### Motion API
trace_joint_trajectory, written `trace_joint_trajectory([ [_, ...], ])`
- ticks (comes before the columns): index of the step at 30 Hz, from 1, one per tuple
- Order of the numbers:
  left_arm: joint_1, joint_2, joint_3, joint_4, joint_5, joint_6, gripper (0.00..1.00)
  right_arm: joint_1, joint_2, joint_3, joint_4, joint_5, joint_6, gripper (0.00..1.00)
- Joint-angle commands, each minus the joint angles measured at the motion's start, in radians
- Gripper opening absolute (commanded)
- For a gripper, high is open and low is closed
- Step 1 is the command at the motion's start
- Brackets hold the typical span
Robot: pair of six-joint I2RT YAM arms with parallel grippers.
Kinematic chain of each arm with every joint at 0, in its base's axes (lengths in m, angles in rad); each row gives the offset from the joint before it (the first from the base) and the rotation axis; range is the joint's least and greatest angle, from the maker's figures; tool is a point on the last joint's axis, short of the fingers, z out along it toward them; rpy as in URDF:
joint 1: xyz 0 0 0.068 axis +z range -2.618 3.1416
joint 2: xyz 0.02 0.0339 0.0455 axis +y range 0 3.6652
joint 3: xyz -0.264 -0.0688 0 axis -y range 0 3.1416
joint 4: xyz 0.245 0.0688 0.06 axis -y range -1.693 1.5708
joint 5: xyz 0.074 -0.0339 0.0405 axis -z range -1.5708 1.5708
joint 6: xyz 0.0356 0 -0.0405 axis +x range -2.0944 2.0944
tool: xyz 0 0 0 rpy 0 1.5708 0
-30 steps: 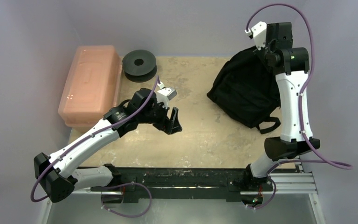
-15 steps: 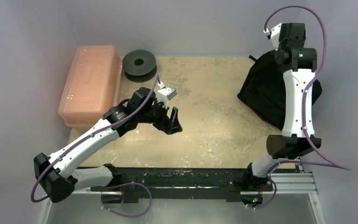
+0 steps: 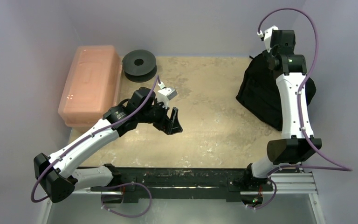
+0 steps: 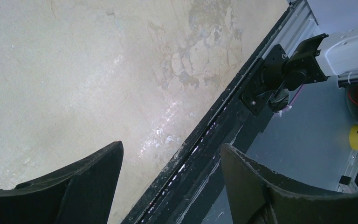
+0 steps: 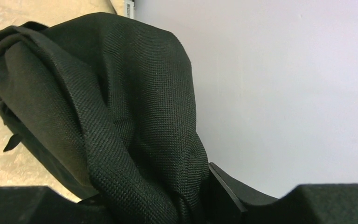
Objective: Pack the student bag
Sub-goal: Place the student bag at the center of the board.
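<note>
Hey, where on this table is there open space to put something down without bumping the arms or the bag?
The widest bare patch is the table middle, between the open left gripper and the student bag. A strip along the near rail is also free. The far-left corner is crowded with the pink box and spool.

A pink translucent box (image 3: 91,84) lies at the far left edge of the beige counter (image 3: 209,93). A black round spool (image 3: 139,64) lies flat just beside its far right corner.
</note>
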Motion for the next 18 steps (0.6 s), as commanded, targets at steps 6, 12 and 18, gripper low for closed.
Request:
trace_joint_trajectory([
  [6, 0.005, -0.008, 0.012, 0.044, 0.030, -0.005, 0.76, -0.064, -0.016, 0.030, 0.119, -0.027, 0.027, 0.68],
  [12, 0.005, -0.007, 0.009, 0.047, 0.039, -0.006, 0.76, -0.080, -0.037, 0.011, 0.140, -0.035, 0.034, 0.99],
  [18, 0.005, -0.004, 0.009, 0.053, 0.046, -0.008, 0.76, -0.083, -0.076, 0.024, 0.151, -0.119, 0.058, 0.99],
])
